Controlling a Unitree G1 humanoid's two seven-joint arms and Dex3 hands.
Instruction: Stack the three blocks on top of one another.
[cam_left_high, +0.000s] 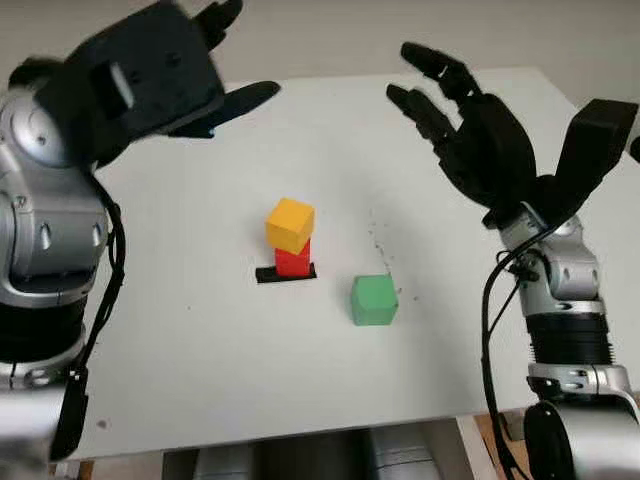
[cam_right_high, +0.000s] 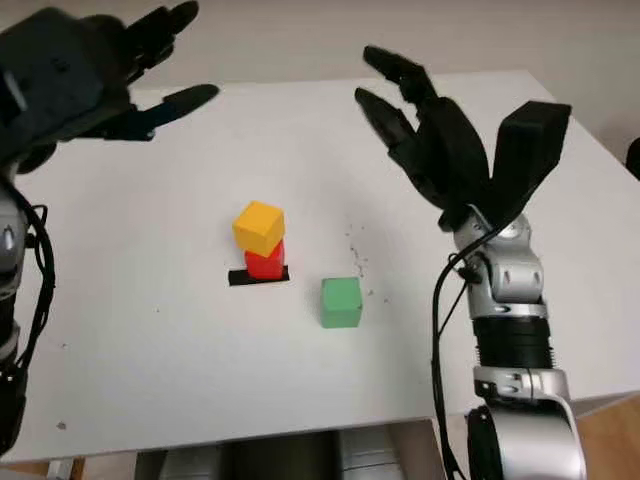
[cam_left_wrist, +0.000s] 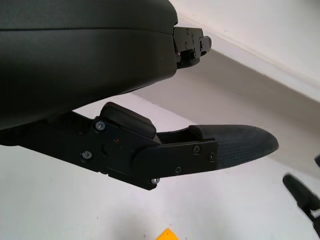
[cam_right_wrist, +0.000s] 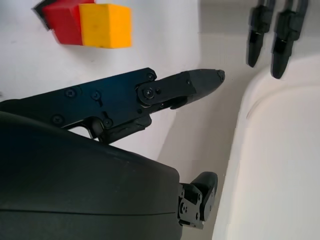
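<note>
A yellow block (cam_left_high: 290, 224) sits slightly askew on a red block (cam_left_high: 293, 262), which stands on a black mark (cam_left_high: 285, 274) in the middle of the white table (cam_left_high: 200, 350). A green block (cam_left_high: 374, 300) lies alone on the table just right of the stack. My left hand (cam_left_high: 215, 70) is raised high over the far left of the table, open and holding nothing. My right hand (cam_left_high: 440, 95) is raised over the far right side, also open and empty. The right wrist view catches the yellow block (cam_right_wrist: 106, 25) and the red block (cam_right_wrist: 62, 22).
The table's front edge (cam_left_high: 300, 435) runs close to my body, and its far edge (cam_left_high: 340, 78) meets a pale wall. Small dark specks (cam_left_high: 378, 245) dot the surface behind the green block.
</note>
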